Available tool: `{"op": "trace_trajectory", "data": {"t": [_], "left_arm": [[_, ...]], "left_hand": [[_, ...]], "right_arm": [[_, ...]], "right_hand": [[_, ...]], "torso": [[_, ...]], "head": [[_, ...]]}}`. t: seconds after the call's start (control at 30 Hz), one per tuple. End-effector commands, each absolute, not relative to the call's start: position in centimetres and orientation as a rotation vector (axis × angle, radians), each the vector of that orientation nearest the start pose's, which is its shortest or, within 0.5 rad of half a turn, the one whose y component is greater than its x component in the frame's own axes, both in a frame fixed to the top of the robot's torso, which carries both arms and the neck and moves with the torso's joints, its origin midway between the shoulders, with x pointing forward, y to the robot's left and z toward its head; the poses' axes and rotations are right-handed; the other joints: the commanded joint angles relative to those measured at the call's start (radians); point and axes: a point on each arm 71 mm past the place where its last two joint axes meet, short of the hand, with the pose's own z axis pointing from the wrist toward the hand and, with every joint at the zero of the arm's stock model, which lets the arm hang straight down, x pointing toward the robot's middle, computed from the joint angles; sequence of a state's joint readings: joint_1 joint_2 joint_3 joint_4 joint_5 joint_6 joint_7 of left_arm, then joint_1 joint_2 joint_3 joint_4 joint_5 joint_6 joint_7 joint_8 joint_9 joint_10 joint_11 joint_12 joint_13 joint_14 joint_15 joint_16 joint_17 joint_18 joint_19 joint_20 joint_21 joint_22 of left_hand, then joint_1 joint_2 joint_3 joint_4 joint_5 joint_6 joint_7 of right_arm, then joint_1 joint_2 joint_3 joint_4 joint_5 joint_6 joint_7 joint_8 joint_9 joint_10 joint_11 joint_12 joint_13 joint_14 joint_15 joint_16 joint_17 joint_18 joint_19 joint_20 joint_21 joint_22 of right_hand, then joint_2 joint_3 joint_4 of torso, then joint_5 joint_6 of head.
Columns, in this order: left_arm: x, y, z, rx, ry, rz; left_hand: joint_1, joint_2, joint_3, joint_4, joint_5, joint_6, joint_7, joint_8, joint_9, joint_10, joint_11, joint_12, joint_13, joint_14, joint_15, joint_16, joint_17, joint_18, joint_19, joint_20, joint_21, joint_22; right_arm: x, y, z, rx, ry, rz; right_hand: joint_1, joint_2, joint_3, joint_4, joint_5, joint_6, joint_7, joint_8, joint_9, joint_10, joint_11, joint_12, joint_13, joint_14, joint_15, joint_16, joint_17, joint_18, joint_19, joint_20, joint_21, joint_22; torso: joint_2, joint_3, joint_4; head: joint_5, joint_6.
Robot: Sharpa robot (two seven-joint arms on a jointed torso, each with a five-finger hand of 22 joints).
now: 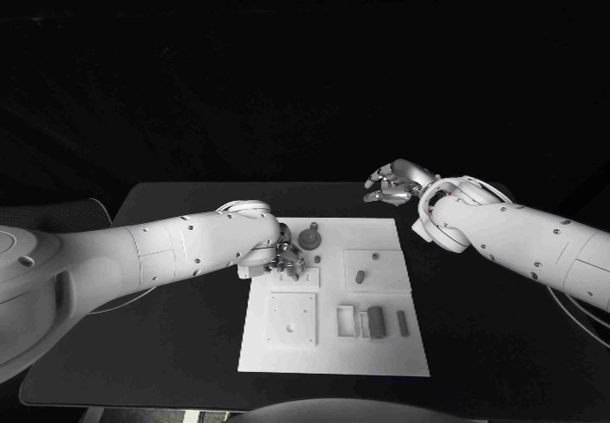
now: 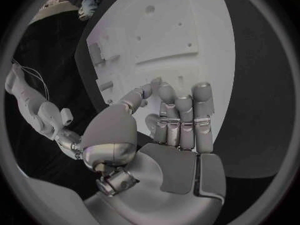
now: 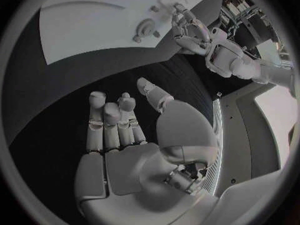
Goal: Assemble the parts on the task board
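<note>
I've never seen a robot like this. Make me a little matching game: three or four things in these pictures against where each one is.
Things:
1. left hand
2. right hand
3. task board
4. round knobbed part

Places:
a. off the board, above bare black table at its far right
b. middle of the table
c. over the board's far left area
d. standing near the board's far edge

Pairs: 1-c, 2-a, 3-b, 4-d

One white task board (image 1: 333,352) is lying on one black counter (image 1: 483,344). Two hands are showing: one left hand (image 1: 282,258) and one right hand (image 1: 396,183). About five small grey parts (image 1: 361,277) are sitting on the board.
</note>
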State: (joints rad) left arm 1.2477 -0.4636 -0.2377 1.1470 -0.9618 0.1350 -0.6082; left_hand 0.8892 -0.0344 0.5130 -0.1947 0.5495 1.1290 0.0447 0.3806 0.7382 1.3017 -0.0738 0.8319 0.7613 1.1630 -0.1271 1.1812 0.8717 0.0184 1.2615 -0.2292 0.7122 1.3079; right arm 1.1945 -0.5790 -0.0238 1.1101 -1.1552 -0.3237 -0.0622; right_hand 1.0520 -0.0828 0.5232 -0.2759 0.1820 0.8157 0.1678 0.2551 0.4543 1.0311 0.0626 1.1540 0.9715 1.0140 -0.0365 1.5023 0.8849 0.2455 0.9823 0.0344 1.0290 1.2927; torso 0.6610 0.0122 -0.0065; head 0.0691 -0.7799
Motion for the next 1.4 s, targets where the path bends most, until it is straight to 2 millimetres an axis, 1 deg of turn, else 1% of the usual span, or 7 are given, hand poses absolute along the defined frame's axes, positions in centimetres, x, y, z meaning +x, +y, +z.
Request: {"op": "trace_trajectory", "data": {"t": [0.03, 0.43, 0.7, 0.93, 1.03, 1.17, 1.4], "left_arm": [[50.94, 13.97, -28.62, -0.156, 2.483, -0.215], [50.97, 14.08, -28.65, -0.160, 2.484, -0.212], [51.01, 14.15, -28.67, -0.165, 2.488, -0.213], [51.05, 14.21, -28.69, -0.168, 2.490, -0.214], [51.07, 14.24, -28.70, -0.170, 2.491, -0.216], [51.11, 14.22, -28.70, -0.174, 2.490, -0.218], [51.15, 14.17, -28.72, -0.177, 2.490, -0.221]], "left_hand": [[0.001, 0.009, 0.095, -0.065, -0.003, 0.059, -0.035, 0.004, 0.026, 0.016, -0.024, 0.004, 0.001, 0.014, -0.038, 0.004, -0.001, 0.035, 0.001, -0.022, 0.005, 0.023], [0.000, 0.008, 0.094, -0.064, -0.006, 0.058, -0.036, 0.004, 0.028, 0.015, -0.025, 0.007, 0.001, 0.013, -0.039, 0.007, -0.002, 0.035, 0.000, -0.022, 0.007, 0.023], [-0.009, 0.002, 0.089, -0.052, -0.027, 0.059, -0.036, 0.004, 0.034, 0.012, -0.025, 0.014, 0.000, 0.010, -0.039, 0.014, -0.008, 0.034, -0.002, -0.023, 0.012, 0.022], [-0.028, -0.029, 0.076, -0.010, -0.117, 0.057, -0.037, 0.001, 0.047, 0.006, -0.026, 0.025, -0.007, 0.004, -0.042, 0.028, -0.023, 0.034, -0.008, -0.027, 0.020, 0.020], [-0.042, -0.044, 0.067, 0.006, -0.148, 0.057, -0.037, -0.001, 0.051, 0.004, -0.026, 0.028, -0.010, 0.001, -0.043, 0.032, -0.029, 0.034, -0.010, -0.027, 0.022, 0.020], [-0.057, -0.050, 0.058, 0.015, -0.164, 0.057, -0.037, -0.002, 0.053, 0.003, -0.026, 0.031, -0.012, 0.000, -0.043, 0.036, -0.032, 0.034, -0.012, -0.028, 0.023, 0.020], [-0.064, -0.051, 0.054, 0.018, -0.175, 0.057, -0.038, -0.003, 0.055, 0.003, -0.027, 0.033, -0.013, -0.001, -0.044, 0.038, -0.035, 0.034, -0.013, -0.029, 0.024, 0.020]], "right_arm": [[55.66, -18.96, -20.90, 0.188, 1.722, 0.673], [55.58, -18.84, -20.90, 0.186, 1.726, 0.675], [55.57, -18.87, -20.89, 0.186, 1.726, 0.675], [55.51, -18.77, -20.91, 0.183, 1.731, 0.678], [55.51, -18.76, -20.91, 0.183, 1.731, 0.678], [55.50, -18.76, -20.90, 0.183, 1.731, 0.678], [55.45, -18.68, -20.89, 0.181, 1.732, 0.681]], "right_hand": [[-0.004, 0.003, -0.004, 0.001, 0.000, 0.001, 0.007, -0.004, -0.002, -0.008, -0.001, 0.003, -0.001, -0.006, -0.005, -0.003, -0.001, 0.016, -0.001, -0.008, -0.007, -0.001], [-0.005, 0.003, -0.004, 0.001, 0.000, 0.001, 0.007, -0.004, -0.002, -0.008, 0.000, 0.004, -0.001, -0.006, -0.004, -0.003, -0.001, 0.016, -0.001, -0.008, -0.007, -0.001], [-0.006, 0.002, -0.005, 0.002, 0.000, 0.001, 0.007, -0.004, -0.002, -0.009, 0.000, 0.004, -0.001, -0.007, -0.004, -0.003, -0.001, 0.016, -0.001, -0.007, -0.007, -0.001], [-0.007, 0.002, -0.005, 0.002, 0.000, 0.001, 0.007, -0.004, -0.002, -0.009, 0.000, 0.004, -0.002, -0.007, -0.004, -0.003, -0.001, 0.016, -0.002, -0.007, -0.007, -0.001], [-0.007, 0.002, -0.005, 0.002, 0.000, 0.001, 0.007, -0.004, -0.002, -0.009, 0.000, 0.004, -0.002, -0.007, -0.004, -0.003, -0.001, 0.016, -0.002, -0.007, -0.007, -0.001], [-0.007, 0.002, -0.005, 0.002, 0.000, 0.000, 0.007, -0.004, -0.002, -0.009, 0.000, 0.004, -0.002, -0.007, -0.004, -0.003, -0.001, 0.016, -0.002, -0.007, -0.007, -0.001], [-0.007, 0.002, -0.005, 0.002, 0.000, 0.000, 0.008, -0.004, -0.002, -0.010, 0.000, 0.004, -0.002, -0.007, -0.004, -0.003, -0.001, 0.016, -0.002, -0.007, -0.007, -0.001]], "torso": [[0.000, -0.0003, 0.0004], [0.000, -0.0003, 0.0001], [0.000, -0.0003, 0.0001], [0.000, -0.0001, 0.0001], [0.000, -0.0002, 0.0001], [0.000, -0.0001, -0.0001], [0.000, 0.0004, -0.0004]], "head": [[-0.001, -0.001], [-0.004, -0.001], [-0.003, -0.002], [-0.003, -0.004], [-0.003, -0.004], [-0.003, -0.005], [-0.004, -0.007]]}}
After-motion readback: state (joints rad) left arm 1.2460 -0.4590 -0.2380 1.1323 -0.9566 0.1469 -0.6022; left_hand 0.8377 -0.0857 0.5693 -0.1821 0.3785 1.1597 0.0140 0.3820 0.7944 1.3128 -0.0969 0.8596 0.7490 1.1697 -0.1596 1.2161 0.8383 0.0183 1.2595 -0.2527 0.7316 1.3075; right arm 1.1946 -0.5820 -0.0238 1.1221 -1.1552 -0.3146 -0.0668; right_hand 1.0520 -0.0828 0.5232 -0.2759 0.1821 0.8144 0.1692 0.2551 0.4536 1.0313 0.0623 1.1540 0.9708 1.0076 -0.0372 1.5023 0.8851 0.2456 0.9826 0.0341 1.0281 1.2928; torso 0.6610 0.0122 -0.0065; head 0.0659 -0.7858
